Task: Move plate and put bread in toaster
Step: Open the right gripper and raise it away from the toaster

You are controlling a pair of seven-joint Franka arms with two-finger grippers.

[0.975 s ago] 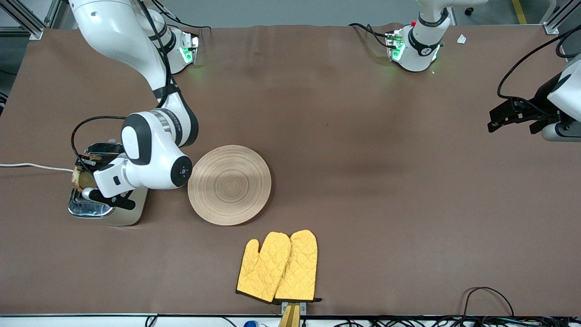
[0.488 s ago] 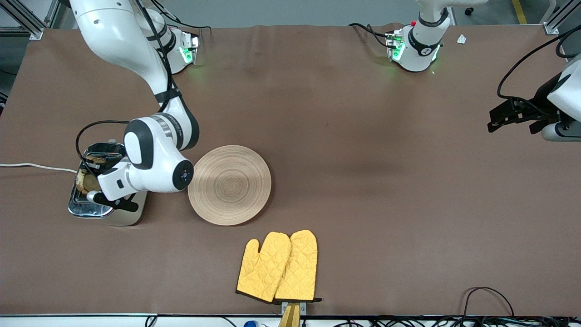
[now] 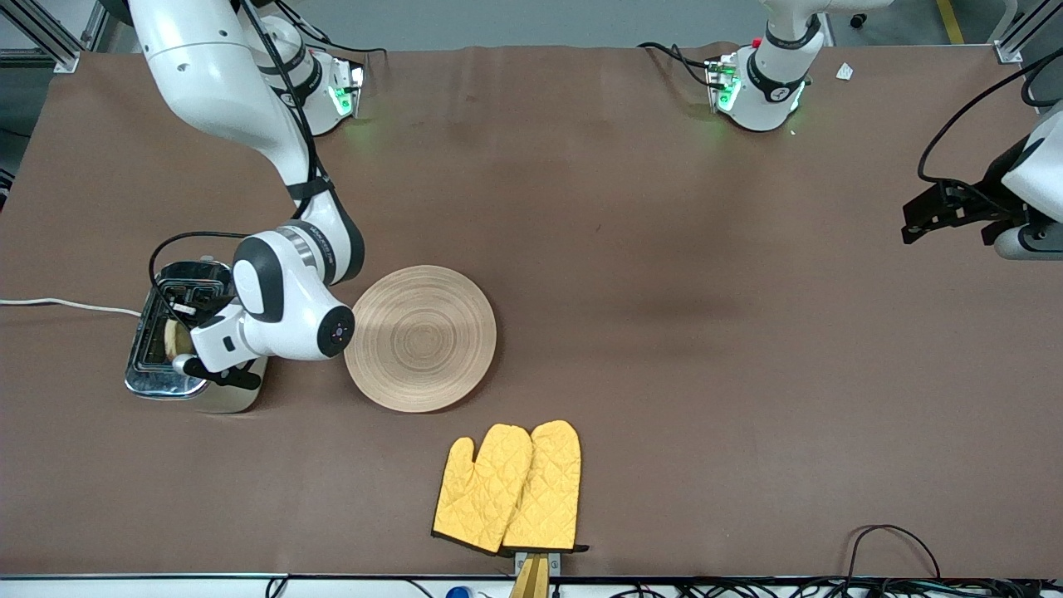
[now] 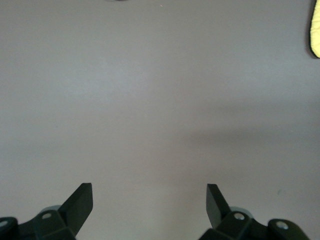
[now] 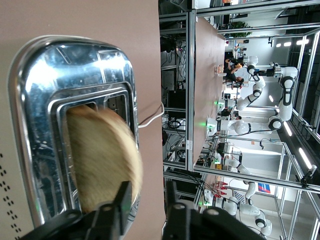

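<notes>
The toaster [image 3: 158, 378] stands near the right arm's end of the table, and its chrome top fills much of the left half of the right wrist view [image 5: 75, 65]. The bread [image 3: 173, 339] stands on edge in a slot and looks blurred in the right wrist view [image 5: 100, 160]. My right gripper [image 3: 187, 345] hangs just over that slot. Its fingers [image 5: 146, 200] are slightly apart with nothing between them, and the bread lies beside one finger. The plate [image 3: 419, 336] lies bare on the table beside the toaster, toward the left arm's end. My left gripper [image 3: 922, 216] waits open over bare table [image 4: 149, 200] at the left arm's end.
A pair of yellow oven mitts [image 3: 508, 490] lies nearer the front camera than the plate; a corner of one shows in the left wrist view [image 4: 315, 30]. The toaster's white cord [image 3: 58, 303] runs off the table's edge at the right arm's end.
My right gripper has moved over the slot and come down. The bread has gone from being held in my right gripper to standing in the slot, free of the fingers. The left gripper shifted slightly outward.
</notes>
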